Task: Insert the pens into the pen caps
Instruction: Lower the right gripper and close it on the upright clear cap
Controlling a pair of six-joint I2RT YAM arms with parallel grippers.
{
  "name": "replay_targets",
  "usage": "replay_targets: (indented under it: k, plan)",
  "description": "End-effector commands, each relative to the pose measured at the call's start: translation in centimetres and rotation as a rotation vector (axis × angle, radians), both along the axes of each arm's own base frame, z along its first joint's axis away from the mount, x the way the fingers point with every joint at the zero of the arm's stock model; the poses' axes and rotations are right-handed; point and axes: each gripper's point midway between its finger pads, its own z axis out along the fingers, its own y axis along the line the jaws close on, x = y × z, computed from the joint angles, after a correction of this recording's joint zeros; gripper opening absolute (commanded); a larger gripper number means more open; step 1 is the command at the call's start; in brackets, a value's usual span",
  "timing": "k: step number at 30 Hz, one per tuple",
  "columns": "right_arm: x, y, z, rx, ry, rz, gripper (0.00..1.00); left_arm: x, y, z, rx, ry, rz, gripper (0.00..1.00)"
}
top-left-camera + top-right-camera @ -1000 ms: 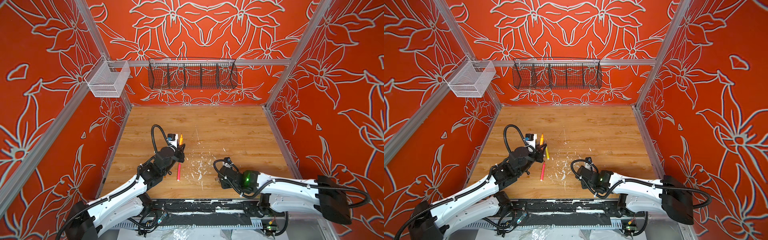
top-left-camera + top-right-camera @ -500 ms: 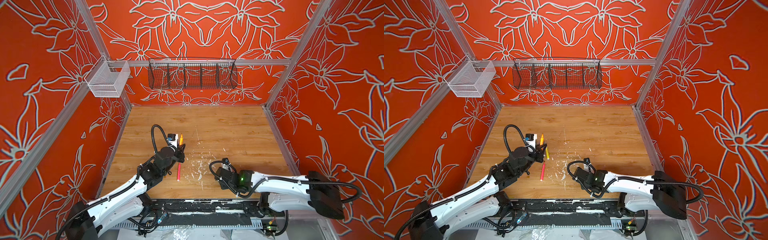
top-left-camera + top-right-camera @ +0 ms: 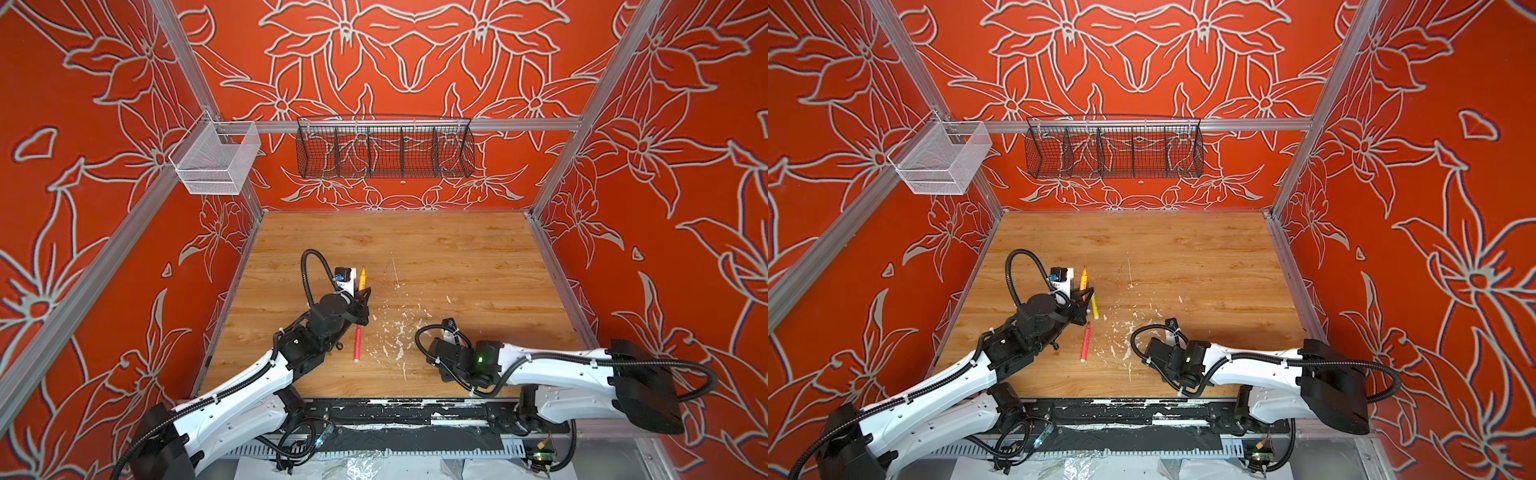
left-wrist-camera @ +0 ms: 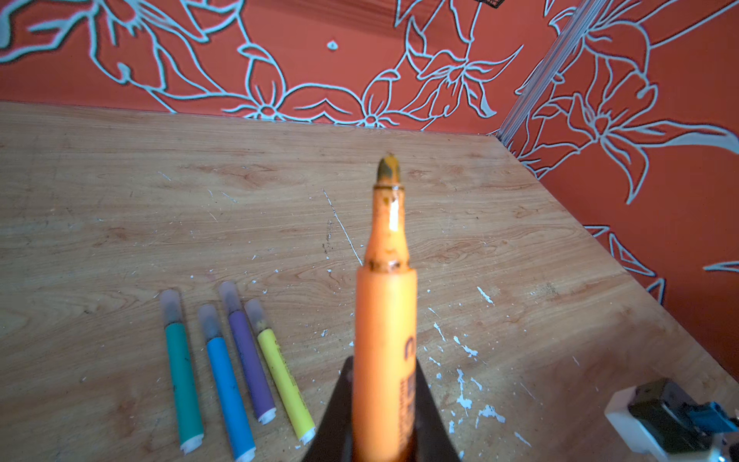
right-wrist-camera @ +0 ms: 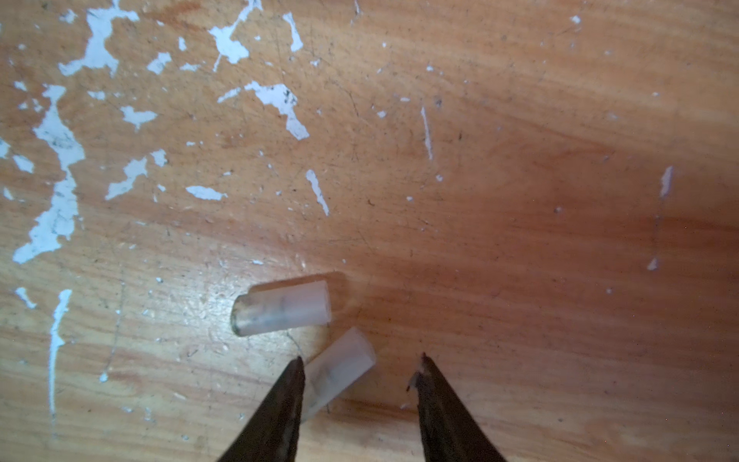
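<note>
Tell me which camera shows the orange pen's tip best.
The left wrist view: the orange pen stands close-up in mid-frame, its bare tip clear. In both top views the pen is tiny, its tip unclear. The right wrist view misses it entirely.

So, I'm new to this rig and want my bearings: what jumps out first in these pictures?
The orange pen, uncapped, juts from the shut left gripper and fills the left wrist view; beside it four capped pens lie in a row on the table. In the right wrist view the open right gripper straddles one of two loose pen caps.
</note>
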Motion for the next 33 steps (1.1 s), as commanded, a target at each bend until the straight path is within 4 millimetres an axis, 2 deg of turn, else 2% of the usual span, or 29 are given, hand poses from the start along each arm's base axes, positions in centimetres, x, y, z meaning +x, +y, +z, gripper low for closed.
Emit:
replay_targets:
  k: [1,6,10,30,33]
  plan:
    - [-0.1,-1.4,-0.2,-0.05,-0.011,-0.034,0.47,-0.1,0.1,0.4,-0.013,-0.023,-0.004,0.0]
    - [-0.1,-1.4,-0.4,-0.048,-0.012,-0.033,0.45,-0.2,0.1,0.4,-0.016,-0.026,-0.004,0.0]
    - [0.0,-1.1,-0.7,-0.049,-0.008,-0.038,0.38,-0.2,0.2,0.6,-0.02,-0.03,-0.002,0.0]
    - [-0.1,-1.0,-2.3,-0.078,0.01,-0.054,0.29,-0.3,0.2,0.6,-0.019,-0.034,-0.008,0.0]
    - [-0.1,-1.1,-2.6,-0.073,0.012,-0.061,0.23,-0.4,0.0,0.6,-0.022,-0.038,-0.02,0.0]
